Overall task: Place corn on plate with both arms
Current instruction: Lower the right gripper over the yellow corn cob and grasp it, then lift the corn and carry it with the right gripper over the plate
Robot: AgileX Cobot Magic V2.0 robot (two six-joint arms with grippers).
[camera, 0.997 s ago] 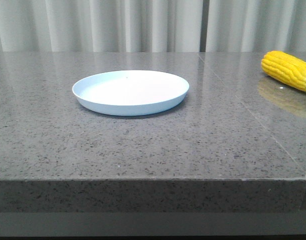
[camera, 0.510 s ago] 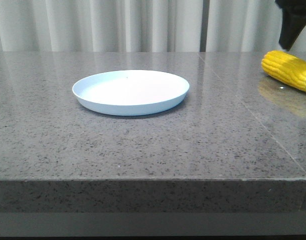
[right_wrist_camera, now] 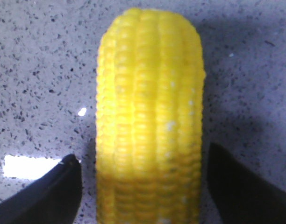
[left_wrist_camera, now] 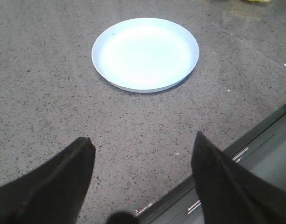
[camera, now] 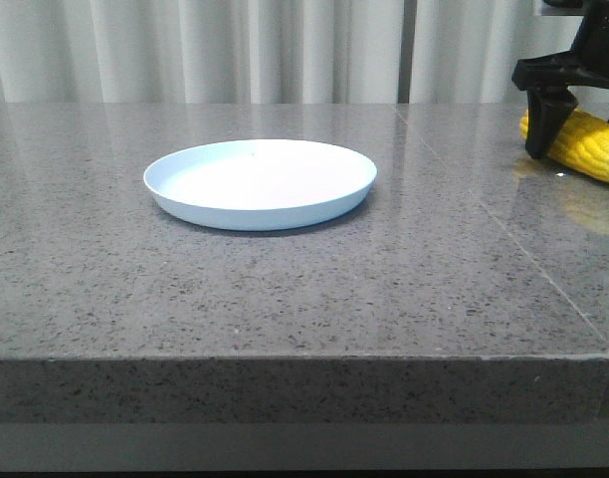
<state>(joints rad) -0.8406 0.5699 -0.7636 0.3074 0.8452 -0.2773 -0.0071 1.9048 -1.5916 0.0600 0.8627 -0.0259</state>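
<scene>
- Corn [camera: 591, 145] is seen at right edge of front view, cut off by frame and partly hidden behind right gripper [camera: 573, 119].
- Right jaws are spread, straddling cob [right_wrist_camera: 150, 116], not clamped.
- Left gripper [left_wrist_camera: 140, 186] is released over bare counter [camera: 285, 289]; plate [camera: 260, 183] lies centre-left.

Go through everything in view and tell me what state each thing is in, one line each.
Bright yellow corn cob: lying on its side on the grey stone table, between the right gripper's fingers, not lifted.
Round pale bluish-white plate: upright on the table, nothing on it.
Right gripper: open, straddling the corn.
Left gripper: open, holding nothing, above the table near the plate.
</scene>
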